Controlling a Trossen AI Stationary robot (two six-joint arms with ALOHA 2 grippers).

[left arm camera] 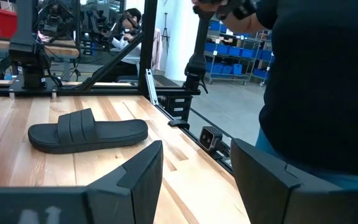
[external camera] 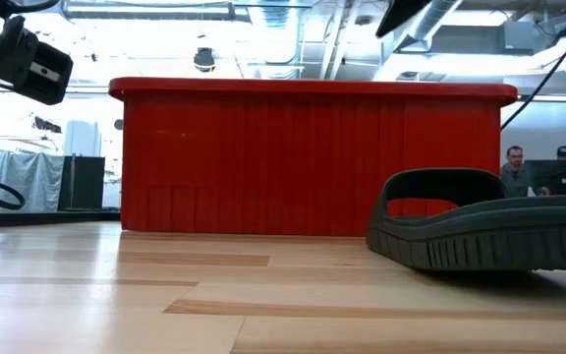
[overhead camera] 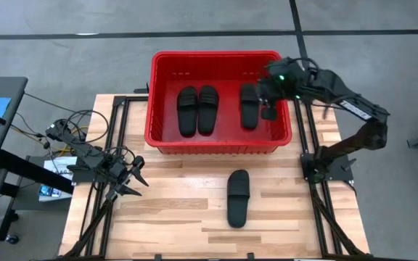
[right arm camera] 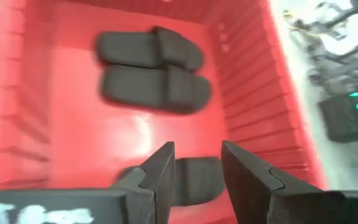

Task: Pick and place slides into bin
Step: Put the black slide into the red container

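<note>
The red bin (overhead camera: pixel 220 143) stands at the table's far middle and fills the low view (external camera: pixel 312 157). Three black slides lie flat on its floor: two side by side on the left (overhead camera: pixel 197 109) (right arm camera: pixel 153 70) and one on the right (overhead camera: pixel 249 106) (right arm camera: pixel 194 179). The fourth slide (overhead camera: pixel 238 197) lies sole down on the table in front of the bin, and also shows in the low view (external camera: pixel 480 231) and the left wrist view (left arm camera: pixel 89 132). My right gripper (overhead camera: pixel 268 109) (right arm camera: pixel 196 177) is open over the bin's right part, above the right slide. My left gripper (overhead camera: pixel 135 177) (left arm camera: pixel 194 180) is open and empty at the table's left side.
The bin's thick rim and right wall (right arm camera: pixel 260 112) stand close to my right gripper. Black frame rails (overhead camera: pixel 115 145) run along the table's left and right sides. A person in dark clothing (left arm camera: pixel 319 81) stands near the table's near edge. Bare wood (overhead camera: pixel 180 210) lies around the fourth slide.
</note>
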